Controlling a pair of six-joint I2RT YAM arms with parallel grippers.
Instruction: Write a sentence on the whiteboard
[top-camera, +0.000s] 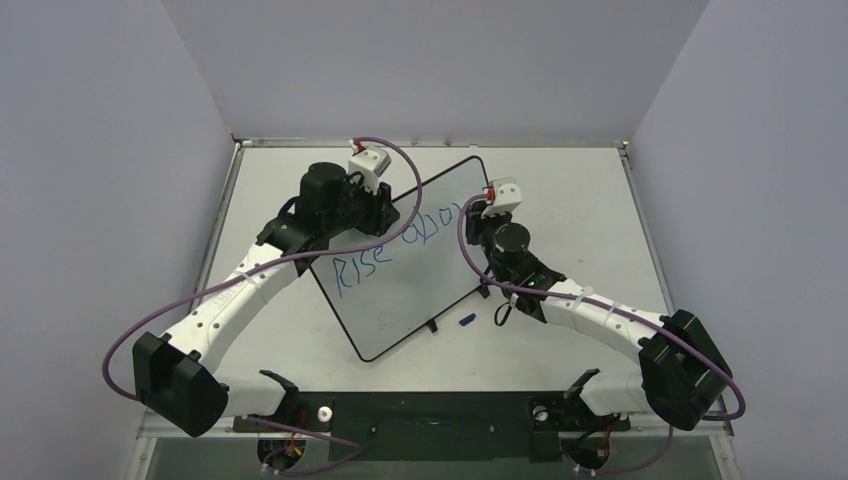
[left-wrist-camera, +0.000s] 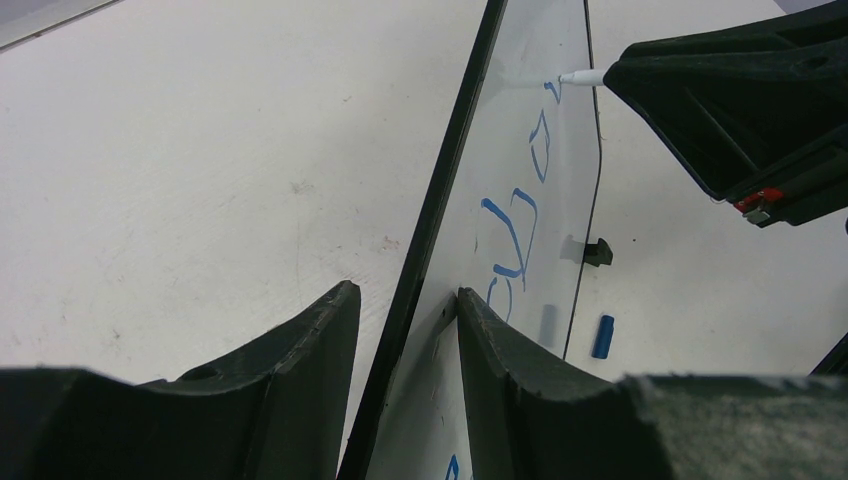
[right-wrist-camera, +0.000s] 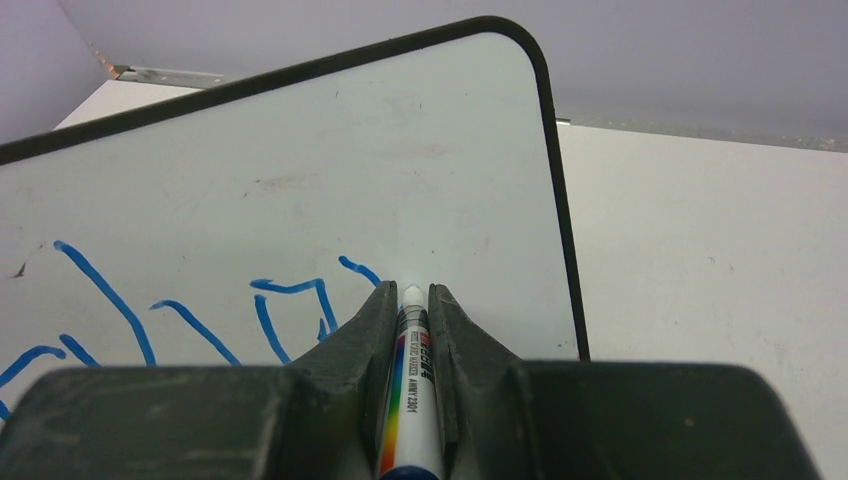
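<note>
right fingers (right-wrist-camera: 352, 345) pinch marker (right-wrist-camera: 410, 390), hiding sentence (right-wrist-camera: 290, 287) (whiteboard (right-wrist-camera: 400, 150) cropped).

Sentence (top-camera: 358, 268): letters after "Rise" hard to read from above. Marker (right-wrist-camera: 410, 390): barrel cut off at bottom edge, print not legible.

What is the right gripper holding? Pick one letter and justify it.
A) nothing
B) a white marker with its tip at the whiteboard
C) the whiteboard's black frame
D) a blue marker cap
B: the right wrist view shows the right gripper shut on the marker, whose tip points at the whiteboard, while the blue cap lies apart on the table.
</note>
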